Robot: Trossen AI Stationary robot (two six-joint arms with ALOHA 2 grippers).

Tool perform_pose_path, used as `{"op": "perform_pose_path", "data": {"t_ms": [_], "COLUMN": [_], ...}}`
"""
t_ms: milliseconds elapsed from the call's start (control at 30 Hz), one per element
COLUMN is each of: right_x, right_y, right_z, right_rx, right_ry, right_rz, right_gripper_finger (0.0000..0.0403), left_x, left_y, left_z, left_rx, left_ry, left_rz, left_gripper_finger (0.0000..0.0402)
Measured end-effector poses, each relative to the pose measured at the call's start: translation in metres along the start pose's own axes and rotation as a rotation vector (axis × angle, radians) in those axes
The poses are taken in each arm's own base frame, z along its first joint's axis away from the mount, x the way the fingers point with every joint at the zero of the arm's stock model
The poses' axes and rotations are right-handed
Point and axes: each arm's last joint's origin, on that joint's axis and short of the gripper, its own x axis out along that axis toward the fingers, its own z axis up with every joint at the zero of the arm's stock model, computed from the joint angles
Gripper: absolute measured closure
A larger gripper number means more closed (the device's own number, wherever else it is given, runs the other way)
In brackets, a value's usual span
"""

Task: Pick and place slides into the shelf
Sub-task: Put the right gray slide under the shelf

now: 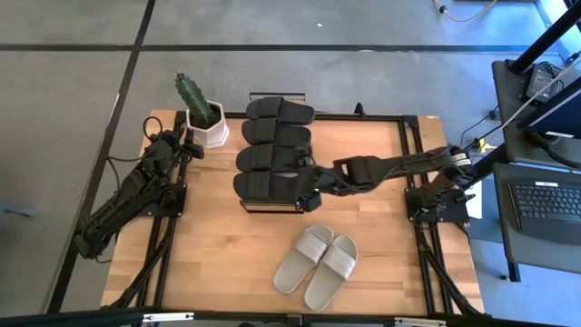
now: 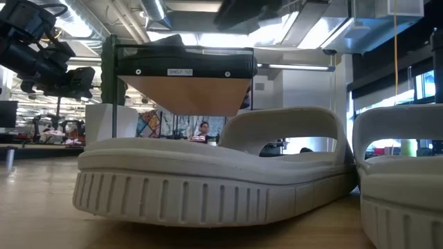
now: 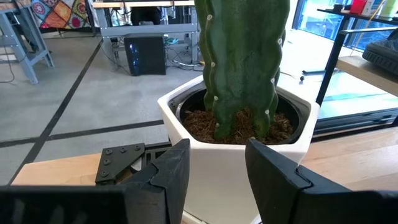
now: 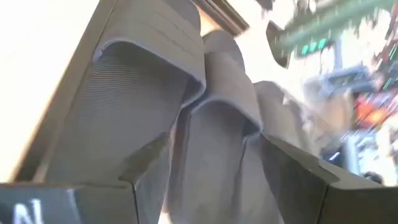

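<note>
Jaws apart, the right gripper (image 1: 307,184) hovers over four black slides (image 1: 272,145) on the shelf (image 1: 269,205); release looks finished. Next up: the grey-beige pair (image 1: 318,262) near the counter's (image 1: 227,263) front edge.

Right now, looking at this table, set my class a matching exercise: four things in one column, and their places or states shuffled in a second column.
Things:
1. black slides
2. grey-beige slides
3. left gripper
4. right gripper

Places or states:
A. lying side by side on the bare table, near its front edge
B. open, at the nearest black slide
C. lined up in a row on the shelf
D. open, facing the cactus pot

Pairs: 1-C, 2-A, 3-D, 4-B
</note>
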Motion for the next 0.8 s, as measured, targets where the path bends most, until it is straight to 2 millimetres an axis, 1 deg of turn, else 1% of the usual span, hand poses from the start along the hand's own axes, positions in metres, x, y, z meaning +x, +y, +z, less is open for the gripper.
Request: {"op": "perform_pose_path", "data": {"t_ms": [100,200,300,367,567,800], "right_x": [-0.013,-0.020,-0.026,-0.030,-0.051,-0.076], "right_y": [0.002,0.009,0.019,0.028,0.060,0.108], "right_z": [-0.005,-0.009,-0.011,-0.012,-0.003,0.004], "right_rx": [0.160,0.331,0.448,0.507,0.775,0.970], "right_ry": [0.043,0.094,0.150,0.182,0.250,0.309], "right_rz": [0.034,0.058,0.088,0.147,0.368,0.440], "right_gripper_finger": [0.0162,0.0162,0.0162,0.0162,0.0162,0.0162], "left_x": [0.000,0.000,0.000,0.000,0.000,0.000], "left_y": [0.000,0.000,0.000,0.000,0.000,0.000], "left_z": [0.000,0.000,0.000,0.000,0.000,0.000], "left_rx": [0.000,0.000,-0.001,-0.001,-0.001,-0.002], "left_ry": [0.000,0.000,-0.001,-0.002,-0.002,-0.003], "left_rz": [0.000,0.000,0.000,-0.001,0.000,-0.001], "left_gripper_finger": [0.0254,0.0254,0.0254,0.0254,0.0254,0.0254]}}
